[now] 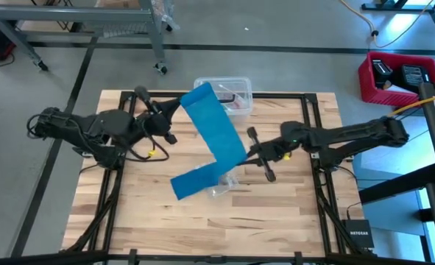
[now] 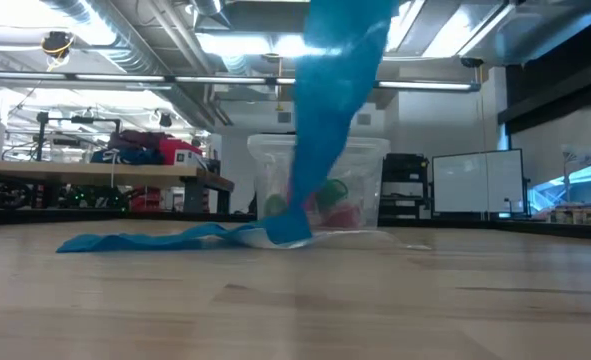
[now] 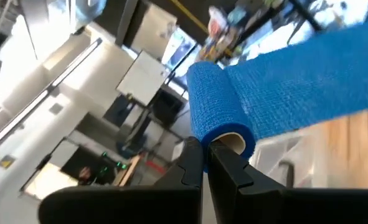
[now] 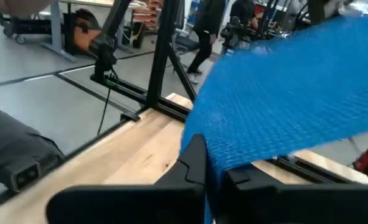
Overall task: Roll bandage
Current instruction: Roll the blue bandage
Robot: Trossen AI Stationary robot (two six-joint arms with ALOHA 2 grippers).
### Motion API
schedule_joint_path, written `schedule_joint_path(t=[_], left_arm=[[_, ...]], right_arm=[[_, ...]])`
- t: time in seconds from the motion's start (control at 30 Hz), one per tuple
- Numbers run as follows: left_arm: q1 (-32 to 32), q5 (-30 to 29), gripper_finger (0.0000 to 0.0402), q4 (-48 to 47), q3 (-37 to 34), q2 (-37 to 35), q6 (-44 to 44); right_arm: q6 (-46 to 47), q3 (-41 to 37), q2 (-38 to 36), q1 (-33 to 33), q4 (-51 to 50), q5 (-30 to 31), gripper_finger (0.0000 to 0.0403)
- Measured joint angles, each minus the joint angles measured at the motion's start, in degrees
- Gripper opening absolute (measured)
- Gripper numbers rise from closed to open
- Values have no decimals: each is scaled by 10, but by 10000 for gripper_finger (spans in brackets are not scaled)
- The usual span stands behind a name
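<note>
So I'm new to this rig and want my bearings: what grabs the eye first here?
The bright blue bandage, strung in the air across mid-table, its tail trailing on the wood. The left gripper is shut on its rolled end; the right gripper pinches the band. Behind stands a clear plastic box.

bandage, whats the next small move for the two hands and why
Probably the left hand should turn the roll to wind in more band: it is shut on the roll's core, the right hand pinches the bandage mid-length, and the tail lies loose on the table.
</note>
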Motion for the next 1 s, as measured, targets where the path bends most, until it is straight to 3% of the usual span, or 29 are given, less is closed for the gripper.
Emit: schedule_joint_path(t=[0.2, 0.47, 0.77, 0.87, 1.0], left_arm=[[25, -2, 1, -50, -15, 7, -47], [23, -2, 1, -64, -78, 31, -119], [-4, -3, 0, -63, -112, 69, -146], [-12, -15, 0, -51, -112, 70, -104], [-20, -28, 0, -39, -112, 70, -50]], right_arm=[[19, 40, -29, 58, -52, 35, 3], [15, 139, -28, 119, -145, 133, 2], [71, 166, -18, 123, -202, 134, 8], [139, 166, -2, 123, -243, 151, 31], [198, 165, 20, 123, -331, 171, 93]])
